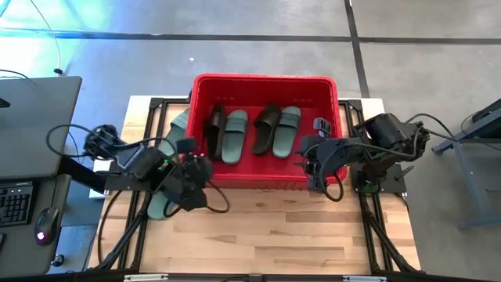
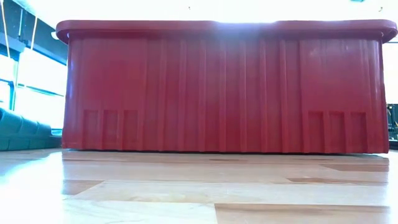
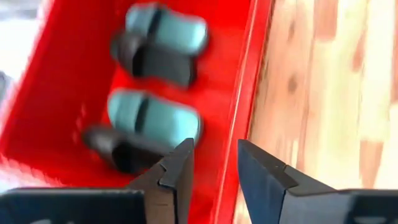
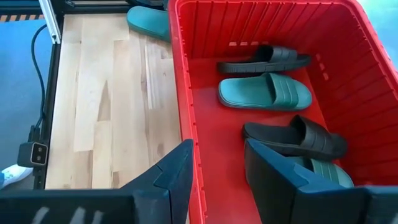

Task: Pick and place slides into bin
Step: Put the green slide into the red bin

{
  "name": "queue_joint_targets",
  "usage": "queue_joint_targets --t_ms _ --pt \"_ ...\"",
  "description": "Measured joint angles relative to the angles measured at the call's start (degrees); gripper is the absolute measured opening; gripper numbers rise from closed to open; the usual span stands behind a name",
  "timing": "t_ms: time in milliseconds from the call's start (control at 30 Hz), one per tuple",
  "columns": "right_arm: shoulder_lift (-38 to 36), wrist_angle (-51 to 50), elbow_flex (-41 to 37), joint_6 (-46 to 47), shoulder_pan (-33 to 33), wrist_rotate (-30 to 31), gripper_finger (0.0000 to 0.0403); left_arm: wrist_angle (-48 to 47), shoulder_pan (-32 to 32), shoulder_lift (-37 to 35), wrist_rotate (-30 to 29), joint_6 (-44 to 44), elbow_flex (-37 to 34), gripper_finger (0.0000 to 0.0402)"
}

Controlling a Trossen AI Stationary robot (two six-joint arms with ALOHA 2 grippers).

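The red bin [image 1: 264,82] stands at the table's far middle. Two black slides [image 1: 215,129] [image 1: 266,129] and two green slides [image 1: 235,137] [image 1: 287,131] lie flat inside it; they also show in the right wrist view [image 4: 264,91]. One green slide [image 1: 178,123] lies on the table beside the bin's left wall. Another green slide [image 1: 160,206] lies partly under my left arm. My left gripper [image 1: 200,168] [image 3: 214,163] is open and empty above the bin's near left corner. My right gripper [image 1: 311,168] [image 4: 217,163] is open and empty above the bin's near right part.
The bin's near wall [image 2: 217,87] fills the low view, with a green slide [image 2: 18,130] at its left. Bare wooden tabletop [image 1: 266,227] lies between the bin and the near edge. A desk with a keyboard [image 1: 16,200] stands left of the table.
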Motion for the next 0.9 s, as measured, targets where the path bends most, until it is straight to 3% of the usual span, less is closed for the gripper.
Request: queue_joint_targets --t_ms 167,300,500,600,733,900 --pt "0.00 0.00 -0.01 0.30 0.41 0.13 0.0134 -0.40 -3.15 -9.13 4.19 -13.35 -14.36 0.0104" --pt "0.00 0.00 -0.02 0.30 0.39 0.15 0.0134 -0.20 -8.56 -13.33 6.03 -20.16 -18.56 0.0104" --pt "0.00 0.00 -0.02 0.30 0.39 0.20 0.0134 -0.10 -14.72 -15.83 10.04 -20.15 -21.34 0.0104" --pt "0.00 0.02 -0.02 0.42 0.39 0.26 0.0134 -0.06 -15.74 -15.81 15.17 -19.30 -24.33 0.0104" --pt "0.30 0.02 -0.02 1.85 0.39 0.48 0.0134 -0.12 -15.63 -15.64 21.37 -18.90 -31.37 0.0104" --pt "1.09 0.27 -0.02 1.78 0.39 0.80 0.0134 -0.12 -15.63 -15.66 22.31 -18.83 -39.70 0.0104"
